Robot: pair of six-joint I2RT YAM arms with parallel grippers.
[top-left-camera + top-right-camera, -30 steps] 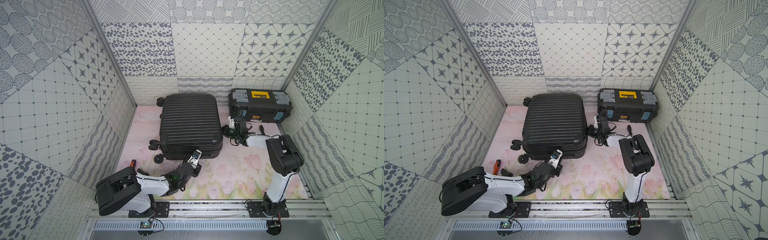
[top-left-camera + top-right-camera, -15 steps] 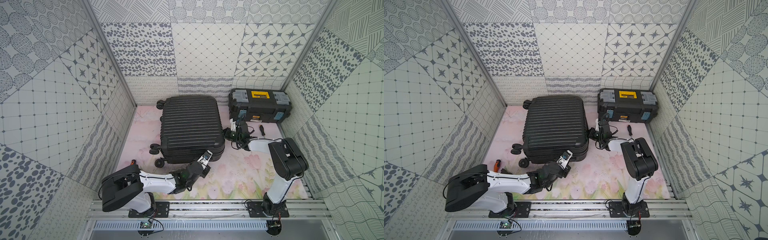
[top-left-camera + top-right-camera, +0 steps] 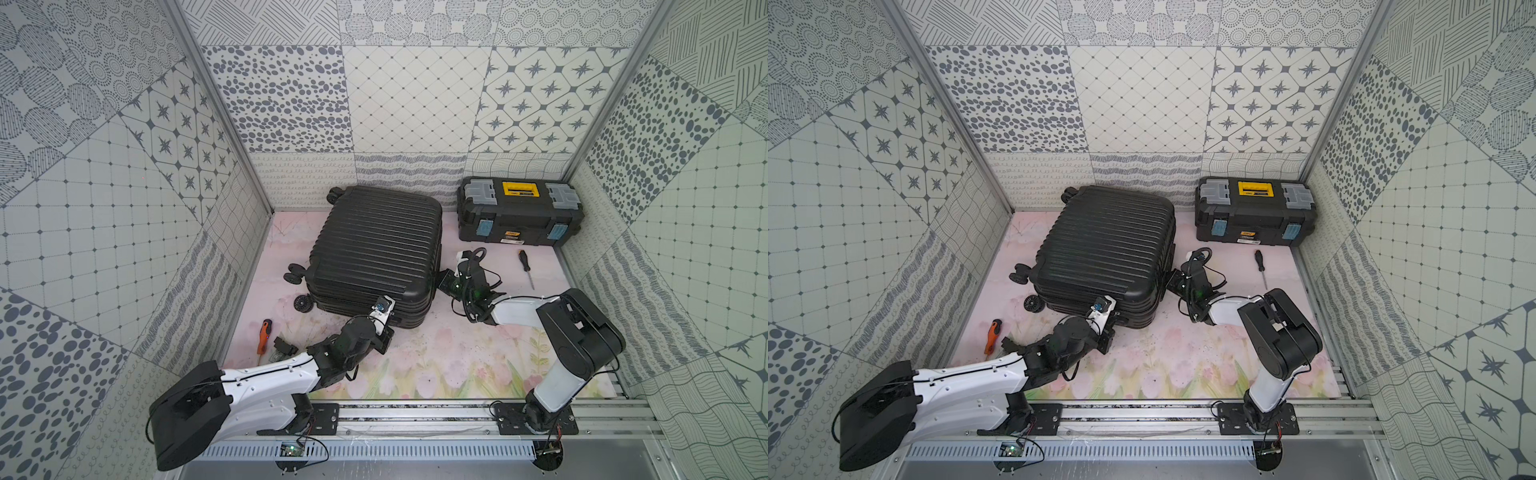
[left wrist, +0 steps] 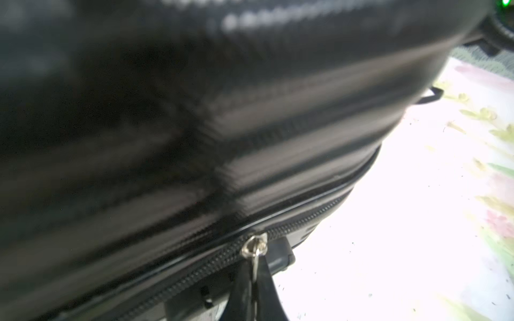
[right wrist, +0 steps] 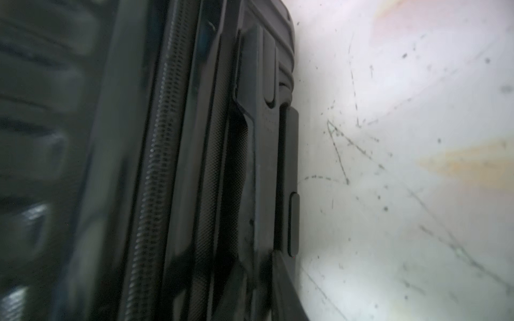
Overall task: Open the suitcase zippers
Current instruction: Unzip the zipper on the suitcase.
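**Suitcase:** 1 large black ribbed hard-shell suitcase (image 3: 376,249) lies flat at centre-left in both top views, on the pink floral mat (image 3: 436,361). Its 2 shells are together.

**Zipper:** The thin black zipper track (image 4: 294,222) runs along the side seam. In the left wrist view, 1 small silver metal zipper pull (image 4: 253,248) sits on it at lower centre of the frame.

**Left gripper:** The left gripper (image 4: 254,268) is clenched on that pull's hanging tab. In the top views it is at the suitcase's lower edge.

**Right gripper:** The right gripper (image 3: 444,286) sits against the suitcase's right side at mid-frame. It is closed on the handle there.

**Other items:**
- 1 black toolbox with grey latches and a yellow handle (image 3: 519,212) stands at upper right.
- 1 black-handled screwdriver (image 3: 525,268) lies just below the toolbox.
- 1 orange-handled screwdriver (image 3: 264,334) lies at lower left of the suitcase.
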